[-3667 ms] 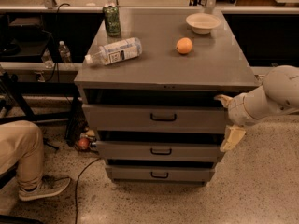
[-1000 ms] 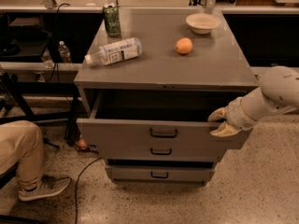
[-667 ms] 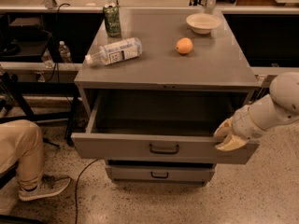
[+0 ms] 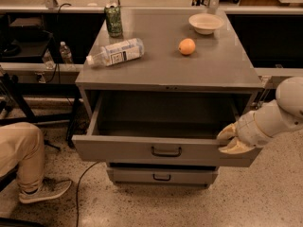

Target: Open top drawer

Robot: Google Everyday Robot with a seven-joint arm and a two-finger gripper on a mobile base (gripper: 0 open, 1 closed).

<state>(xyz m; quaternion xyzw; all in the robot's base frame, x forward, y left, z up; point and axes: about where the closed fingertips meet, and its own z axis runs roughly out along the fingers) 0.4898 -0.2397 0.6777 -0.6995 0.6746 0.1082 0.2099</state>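
Top drawer (image 4: 128,150): it is standing pulled well out of the grey cabinet (image 4: 213,70) in the lower middle of the frame, its deep box lying open to view and looking empty.
Pull handle (image 4: 166,152): the black handle is sitting at the centre of the drawer front, with nothing touching it.
Gripper (image 4: 230,141): it is reaching in from the right edge of the frame and touching the right end of the drawer front, near its top rim. It is clamping the panel.
Lower drawer (image 4: 162,176): it is sitting shut beneath the open one, partly hidden by it.
Cabinet top: a green can (image 4: 113,19), a plastic bottle (image 4: 116,52) lying on its side, an orange (image 4: 187,46) and a pale bowl (image 4: 205,22) are resting there.
Lower left: a seated person's leg (image 4: 19,150) and shoe (image 4: 45,190) are showing.
Progress: the opening is still under way. What is remaining, by my judgement, is pulling the drawer further out, then letting go and backing the arm away.
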